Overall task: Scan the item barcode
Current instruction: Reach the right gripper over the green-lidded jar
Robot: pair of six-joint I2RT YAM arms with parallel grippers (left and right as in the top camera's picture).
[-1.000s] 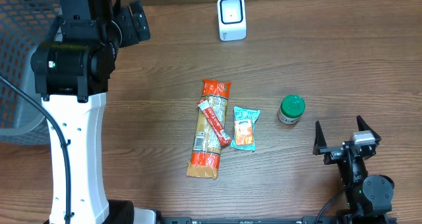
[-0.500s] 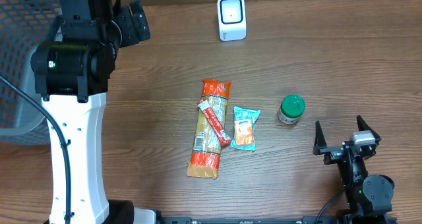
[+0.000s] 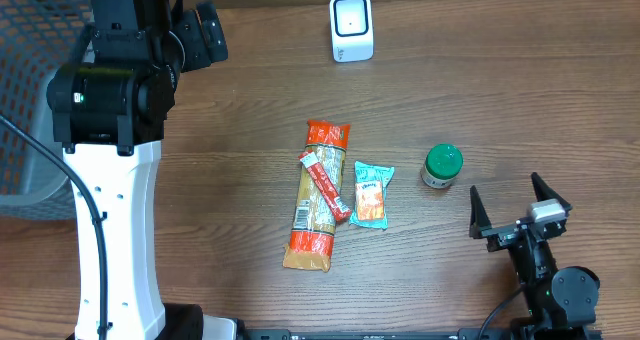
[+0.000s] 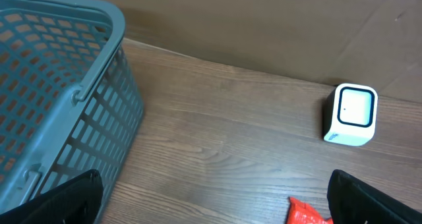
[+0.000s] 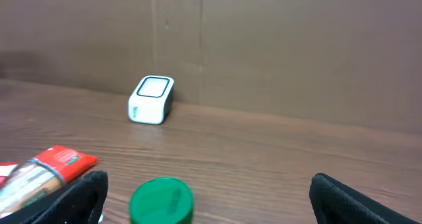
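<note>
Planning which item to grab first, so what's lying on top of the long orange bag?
A red stick packet lies diagonally across the long orange bag. The strip beneath is covered, so any print there cannot be seen.

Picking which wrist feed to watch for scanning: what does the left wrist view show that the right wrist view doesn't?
Only the left wrist view shows the mesh basket. Only the right wrist view shows the green-lidded jar. Both show the white scanner on the wooden table and the red end of the long packet.
</note>
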